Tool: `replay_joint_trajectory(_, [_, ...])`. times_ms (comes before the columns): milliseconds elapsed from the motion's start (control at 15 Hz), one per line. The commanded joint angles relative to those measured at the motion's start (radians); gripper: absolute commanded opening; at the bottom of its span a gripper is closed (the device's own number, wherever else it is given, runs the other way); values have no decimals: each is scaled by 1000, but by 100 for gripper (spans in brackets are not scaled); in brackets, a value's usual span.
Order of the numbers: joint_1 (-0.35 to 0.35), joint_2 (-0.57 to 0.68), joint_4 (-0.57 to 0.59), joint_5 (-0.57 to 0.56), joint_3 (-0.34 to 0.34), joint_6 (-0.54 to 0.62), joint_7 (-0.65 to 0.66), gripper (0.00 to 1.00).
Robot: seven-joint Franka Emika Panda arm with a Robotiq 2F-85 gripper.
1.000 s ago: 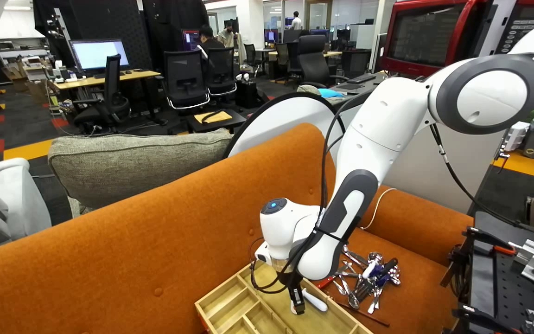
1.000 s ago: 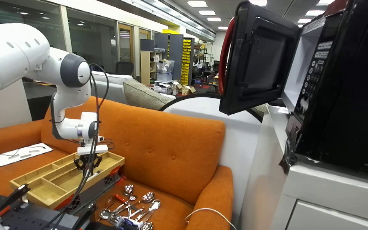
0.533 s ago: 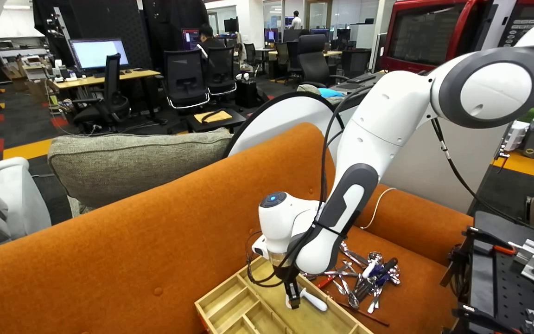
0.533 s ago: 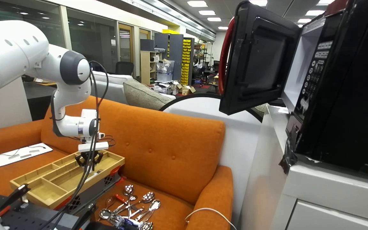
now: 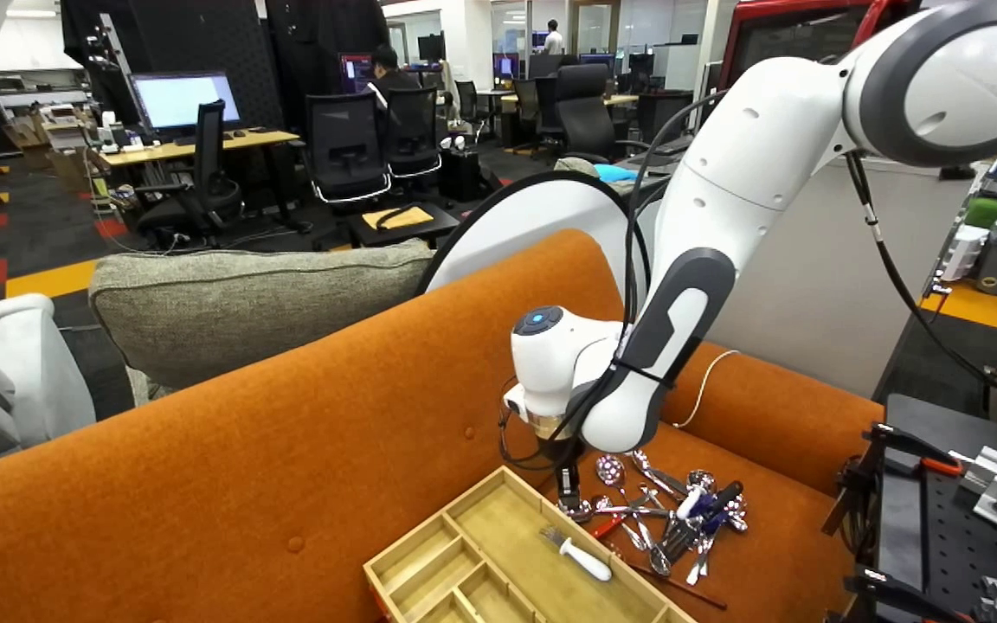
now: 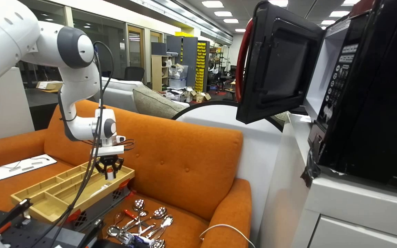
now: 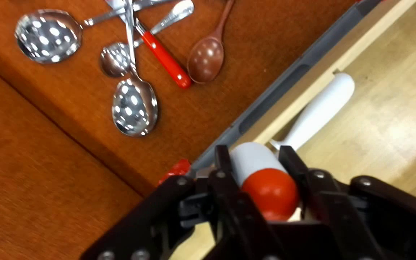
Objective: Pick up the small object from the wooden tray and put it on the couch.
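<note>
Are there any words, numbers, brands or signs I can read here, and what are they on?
None that can be read.
Control panel of the boxy black microwave: markings, too small and blurred.
Wide pale computer screen: too small and washed out.
Small white rectangle on the dark glass wall: perhaps a sign, too tiny to tell.
Small red-and-white rounded object: no writing shows.

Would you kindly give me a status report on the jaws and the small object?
Jaws shut on red-and-white object, near rim of wooden tray. Not yet on couch. Metal spoons there may crowd the drop.
</note>
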Motion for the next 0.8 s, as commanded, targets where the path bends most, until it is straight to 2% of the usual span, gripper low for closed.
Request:
replay_joint_trajectory(0, [20,-98,-134,19,-59,29,128,12])
replay_joint_trajectory(267, [5,-118,-206,58,-78,8,233,12])
replay_joint_trajectory(467, [-8,-56,-203,103,-64,-4,257,12])
replay_joint_trajectory(733, [-54,65,-155,186,-18,-4,222,12])
